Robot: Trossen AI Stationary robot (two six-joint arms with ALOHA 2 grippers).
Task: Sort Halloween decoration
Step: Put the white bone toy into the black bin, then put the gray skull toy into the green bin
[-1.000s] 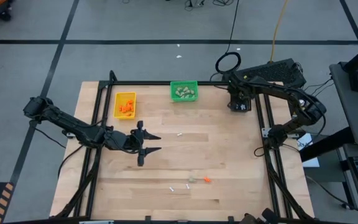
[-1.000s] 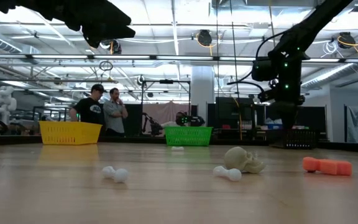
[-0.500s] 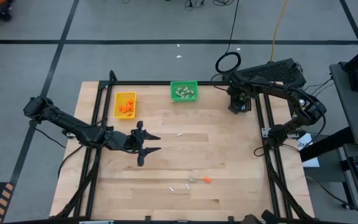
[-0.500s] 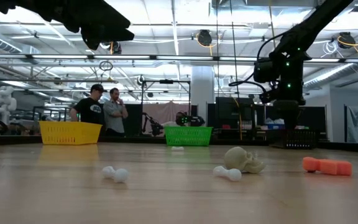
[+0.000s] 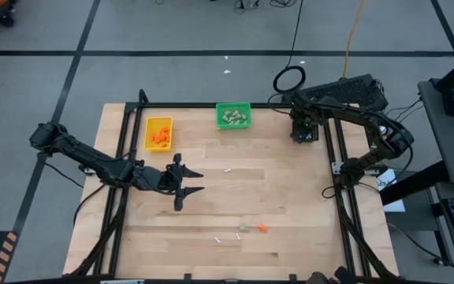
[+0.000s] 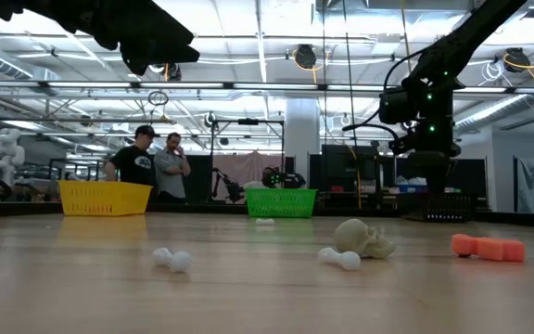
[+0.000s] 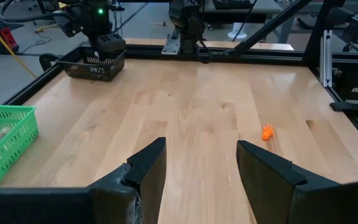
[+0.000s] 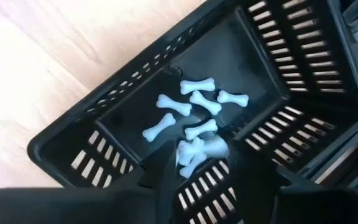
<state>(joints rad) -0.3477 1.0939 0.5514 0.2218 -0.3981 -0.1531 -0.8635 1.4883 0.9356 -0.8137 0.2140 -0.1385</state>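
Jaws of the right gripper (image 8: pixel 219 186) stand apart directly over the black slatted plastic bin (image 8: pixel 73 162) at the table's far right corner, with a blurred white bone-shaped piece (image 8: pixel 194 151) between them; we cannot tell whether it is loose or touching a finger. About six white plastic bones (image 8: pixel 197 99) lie on the bin floor. Jaws of the left gripper (image 5: pixel 193 181) are about half open and empty, hovering above bare wood at mid-table, left of centre.

Unsorted pieces remain near the front edge: a beige-grey skull (image 6: pixel 363 238), an orange bone-shaped bit (image 6: pixel 487 247) and small white bones (image 6: pixel 171 259), with another white bone (image 5: pixel 228 169) at mid-table. The yellow plastic bin (image 5: pixel 158 132) holds orange bits; the green plastic bin (image 5: pixel 233 116) holds beige lumps.

Risks, in our judgement: the blurred bone could cling to a fingertip and be carried out of the bin, or the gripper could snag the slatted wall and drag the bin.

Pose: the right arm reaches over the frame rail, wrist pointing straight down; the left arm extends roughly level, well above the table.
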